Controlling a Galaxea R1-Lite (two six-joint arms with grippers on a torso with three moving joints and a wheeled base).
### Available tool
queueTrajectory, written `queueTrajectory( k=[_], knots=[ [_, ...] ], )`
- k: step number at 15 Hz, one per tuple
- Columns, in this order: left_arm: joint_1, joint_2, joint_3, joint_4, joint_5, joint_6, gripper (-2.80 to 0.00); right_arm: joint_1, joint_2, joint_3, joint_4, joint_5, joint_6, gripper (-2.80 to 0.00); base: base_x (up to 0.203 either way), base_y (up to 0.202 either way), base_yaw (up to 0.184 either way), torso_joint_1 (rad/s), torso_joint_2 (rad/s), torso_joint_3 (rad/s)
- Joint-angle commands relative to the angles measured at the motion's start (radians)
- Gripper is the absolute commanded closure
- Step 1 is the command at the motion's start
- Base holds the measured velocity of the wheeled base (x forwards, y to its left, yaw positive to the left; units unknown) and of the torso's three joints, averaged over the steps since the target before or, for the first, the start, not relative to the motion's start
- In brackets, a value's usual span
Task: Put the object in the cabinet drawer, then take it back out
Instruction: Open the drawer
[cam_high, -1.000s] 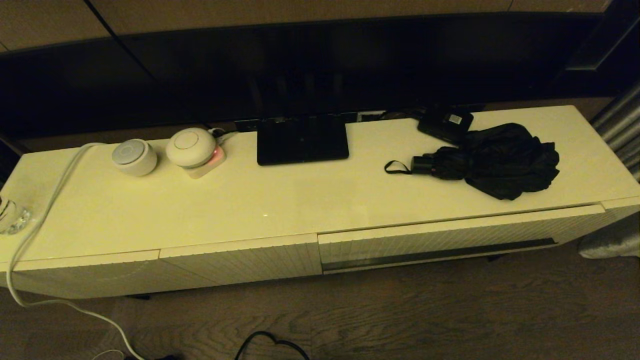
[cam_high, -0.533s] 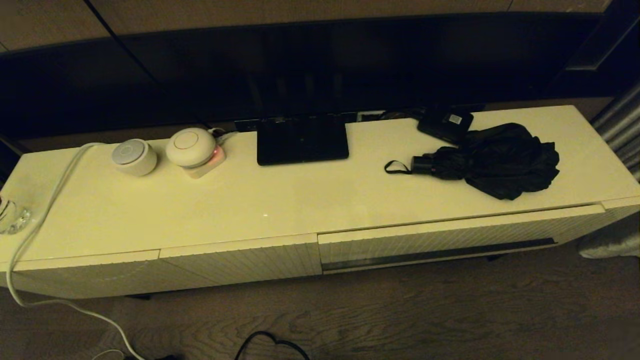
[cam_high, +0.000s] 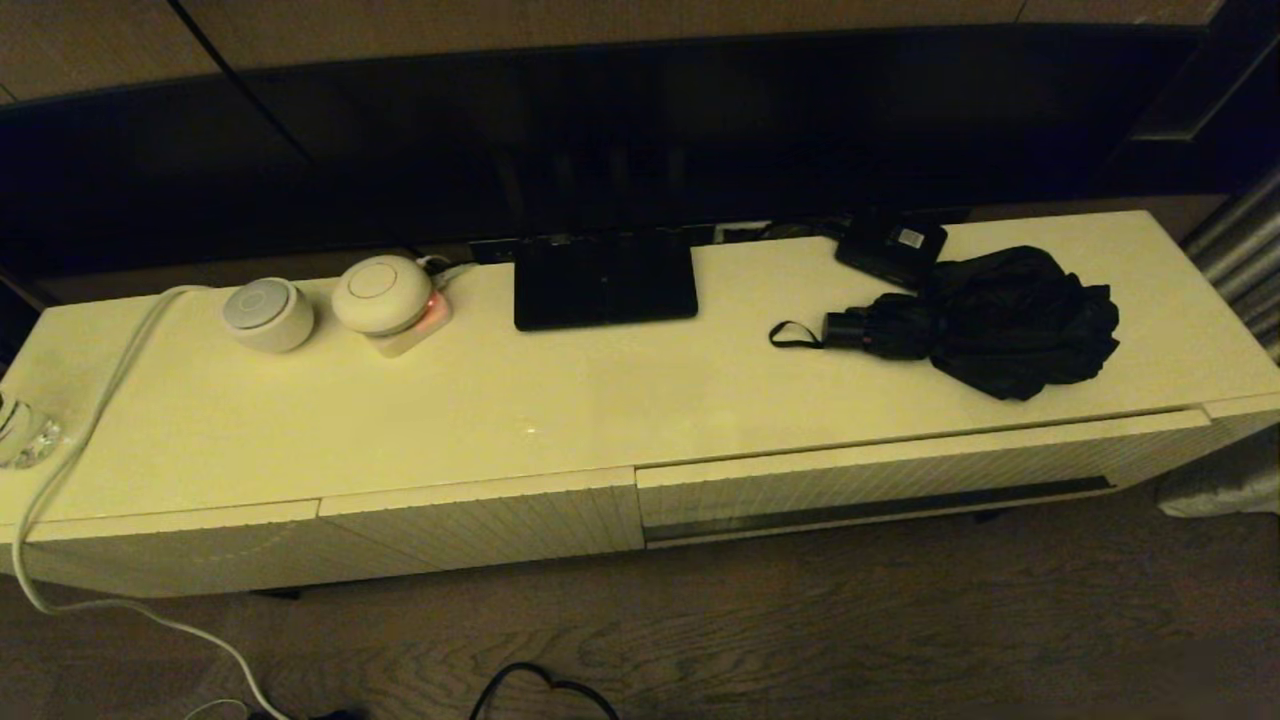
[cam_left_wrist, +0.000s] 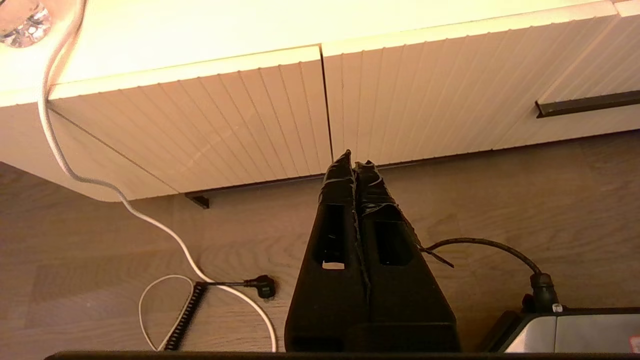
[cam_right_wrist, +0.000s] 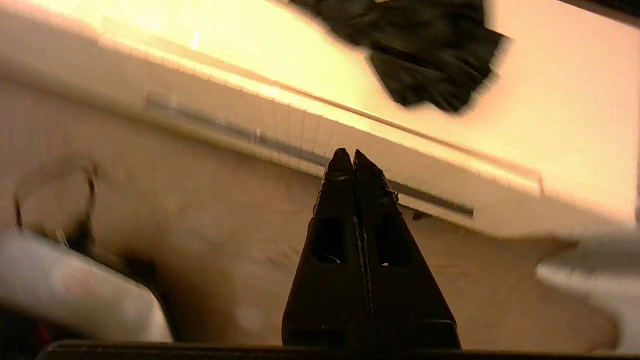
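a: jaws first. right gripper fingers pressed tip to tip, nothing between them. left gripper same, tips together, empty.

b: where are they?

a: neither shows in the head view. left one hangs low over the wood floor, aimed at the seam between two ribbed panels. right one hangs in front of the cabinet drawer, below the cabinet top; that view is smeared, so detail is poor.

b: umbrella?

a: black folding umbrella lies on the cabinet top at about 2 o'clock from centre in the head view. handle and wrist loop point to 9 o'clock, fabric bunched toward 3. in the right wrist view only a dark blurred lump of it shows, cut by the frame edge.

b: drawer?

a: cabinet drawer sits right under it, pulled out a little proud of the short panels at 7 o'clock. can't see inside.

b: anything else hard to read?

a: small black box touches or nearly touches the umbrella fabric at 11 o'clock, can't tell which. black stand base at 12, the screen above it mostly lost in dark. two round white devices at 10. white cable drops over the 9 o'clock end to the floor. glass item cut off at the edge there.
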Motion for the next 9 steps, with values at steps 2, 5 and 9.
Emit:
queueTrajectory(
  k=[2, 5, 9],
  knots=[
    [0.0, 0.0, 0.003, 0.0, 0.0, 0.0, 0.0, 0.041, 0.335, -0.103, 0.006, 0.027, -0.185, 0.0, 0.0, 0.0, 0.0, 0.0, 0.0, 0.0],
    [0.0, 0.0, 0.003, 0.0, 0.0, 0.0, 0.0, 0.199, 0.465, -0.116, 0.01, 0.033, -0.27, 0.0, 0.0, 0.0, 0.0, 0.0, 0.0, 0.0],
    [0.0, 0.0, 0.003, 0.0, 0.0, 0.0, 0.0, 0.362, 0.627, -0.061, 0.001, -0.024, -0.326, 0.0, 0.0, 0.0, 0.0, 0.0, 0.0, 0.0]
  ],
)
